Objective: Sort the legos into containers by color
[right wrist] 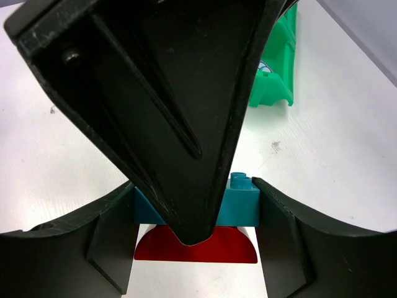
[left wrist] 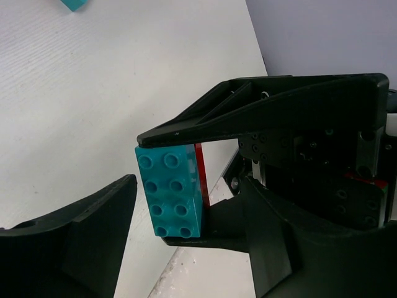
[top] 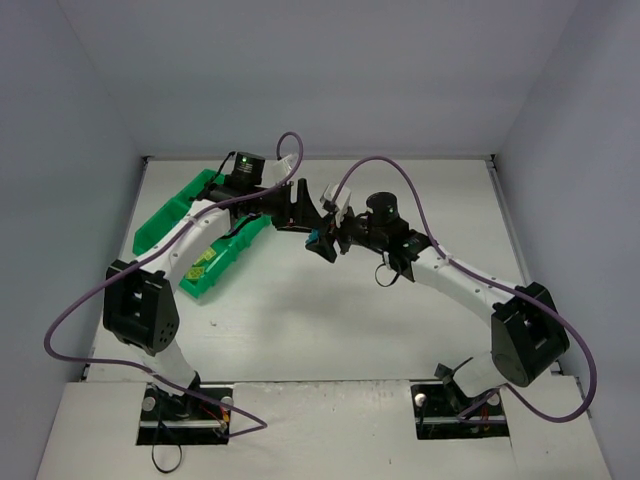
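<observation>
Legos point(top: 321, 243), one cyan brick point(left wrist: 170, 195), one red brick point(right wrist: 195, 246), clamped in right jaws, left jaws apart

tray point(top: 160, 225): rear-left on table point(top: 300, 330) | joined legos point(right wrist: 242, 198): right of tray, over table's middle

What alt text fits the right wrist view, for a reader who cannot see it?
The right claw grips a teal lego brick, with a red curved piece below it, between its fingers over a white table. The other arm's black finger hangs in front, hiding the brick's middle; the green tray shows upper right.
</observation>
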Action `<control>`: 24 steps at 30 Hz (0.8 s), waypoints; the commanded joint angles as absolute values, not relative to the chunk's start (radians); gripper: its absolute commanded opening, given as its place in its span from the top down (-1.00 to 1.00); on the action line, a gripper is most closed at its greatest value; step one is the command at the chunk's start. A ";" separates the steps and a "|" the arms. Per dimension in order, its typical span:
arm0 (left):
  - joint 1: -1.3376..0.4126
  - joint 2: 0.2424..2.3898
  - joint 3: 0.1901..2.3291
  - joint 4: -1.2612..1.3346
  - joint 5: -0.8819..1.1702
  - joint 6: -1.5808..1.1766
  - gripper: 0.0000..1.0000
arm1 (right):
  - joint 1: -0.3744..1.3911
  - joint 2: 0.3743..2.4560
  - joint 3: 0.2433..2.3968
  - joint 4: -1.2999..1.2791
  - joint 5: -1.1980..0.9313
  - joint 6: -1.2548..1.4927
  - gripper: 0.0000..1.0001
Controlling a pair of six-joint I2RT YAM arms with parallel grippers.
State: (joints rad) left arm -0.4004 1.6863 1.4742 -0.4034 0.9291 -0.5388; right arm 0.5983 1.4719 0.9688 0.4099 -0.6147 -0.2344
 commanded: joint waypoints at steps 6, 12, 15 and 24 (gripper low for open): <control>-0.414 1.666 1.499 -0.390 0.989 -0.526 -0.05 | 0.606 1.459 1.029 0.471 -0.638 -0.255 0.81; -0.429 1.680 1.499 -0.419 0.991 -0.508 -0.03 | 0.606 1.460 1.034 0.476 -0.620 -0.256 0.80; -0.431 1.683 1.496 -0.423 0.991 -0.502 -0.01 | 0.606 1.463 1.035 0.476 -0.614 -0.256 0.80; -0.433 1.692 1.497 -0.422 0.991 -0.491 0.62 | 0.606 1.460 1.040 0.492 -0.604 -0.244 0.78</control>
State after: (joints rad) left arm -0.4091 1.7111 1.4742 -0.4305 0.9157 -0.4976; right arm 0.5980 1.4719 0.9707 0.3801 -0.6117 -0.2394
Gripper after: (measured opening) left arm 0.253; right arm 0.614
